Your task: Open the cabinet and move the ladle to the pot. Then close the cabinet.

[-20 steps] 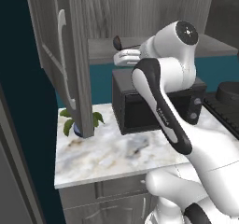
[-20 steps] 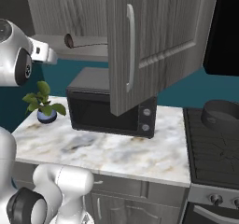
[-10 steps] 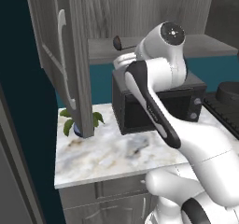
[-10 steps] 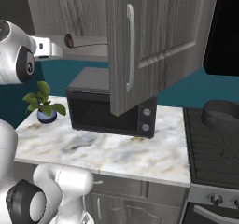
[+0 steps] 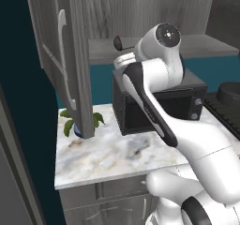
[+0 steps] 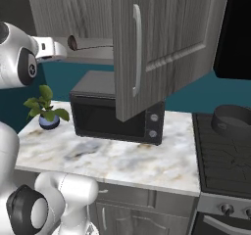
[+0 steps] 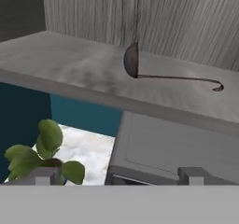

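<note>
Dark ladle (image 7: 136, 62) is lying on the open cabinet (image 6: 162, 38) shelf, long axis running along the shelf, bowl toward the plant (image 7: 39, 153) side, hooked handle end toward the stove. Gripper (image 7: 116, 175) is hovering before the shelf edge, above the microwave (image 6: 115, 112), fingers spread wide and holding nothing. Grey pot (image 6: 231, 121) is sitting on the stove (image 6: 223, 160), beside the marble counter (image 6: 122, 160).

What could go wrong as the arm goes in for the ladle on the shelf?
The ladle lies flat on the shelf, its thin handle low against the surface, so the hand's fingers may slip off it or push it deeper.
The open cabinet doors hang close on both sides of the arm, so a wide swing could strike one.
The pot sits far off on the stove, past the right door, so the ladle could drop on the way.
</note>
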Controlling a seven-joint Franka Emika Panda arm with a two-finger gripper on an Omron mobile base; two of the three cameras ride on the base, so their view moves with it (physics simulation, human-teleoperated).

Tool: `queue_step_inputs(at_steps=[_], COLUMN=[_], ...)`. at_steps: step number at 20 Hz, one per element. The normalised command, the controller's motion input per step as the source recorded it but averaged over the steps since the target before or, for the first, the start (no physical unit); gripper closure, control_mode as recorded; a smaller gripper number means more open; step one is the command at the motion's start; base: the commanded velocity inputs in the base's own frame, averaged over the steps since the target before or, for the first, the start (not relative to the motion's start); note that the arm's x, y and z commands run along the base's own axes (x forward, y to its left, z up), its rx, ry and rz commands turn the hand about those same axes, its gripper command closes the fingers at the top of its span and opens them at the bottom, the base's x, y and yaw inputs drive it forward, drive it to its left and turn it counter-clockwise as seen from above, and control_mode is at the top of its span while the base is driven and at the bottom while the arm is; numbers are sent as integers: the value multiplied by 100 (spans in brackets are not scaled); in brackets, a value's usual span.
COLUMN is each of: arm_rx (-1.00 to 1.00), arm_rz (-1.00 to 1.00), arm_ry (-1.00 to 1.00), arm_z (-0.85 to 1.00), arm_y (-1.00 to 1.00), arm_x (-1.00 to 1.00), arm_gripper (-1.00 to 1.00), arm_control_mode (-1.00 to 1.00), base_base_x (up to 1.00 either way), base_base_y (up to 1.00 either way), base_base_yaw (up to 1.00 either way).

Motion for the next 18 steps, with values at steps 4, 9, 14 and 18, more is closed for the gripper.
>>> queue_step_inputs(at_steps=[4, 9, 14, 18], arm_rx=[0, 2, 2, 3], arm_rz=[-2, -4, -6, -5], arm_ry=[-7, -10, -2, 0], arm_z=[2, 0, 6, 7], arm_y=[0, 0, 0, 0], arm_x=[11, 20, 23, 27], arm_gripper=[-100, -100, -100, -100], arm_control_mode=[-100, -100, -100, -100], base_base_x=[0, 0, 0, 0], base_base_y=[0, 0, 0, 0], base_base_yaw=[0, 0, 0, 0])
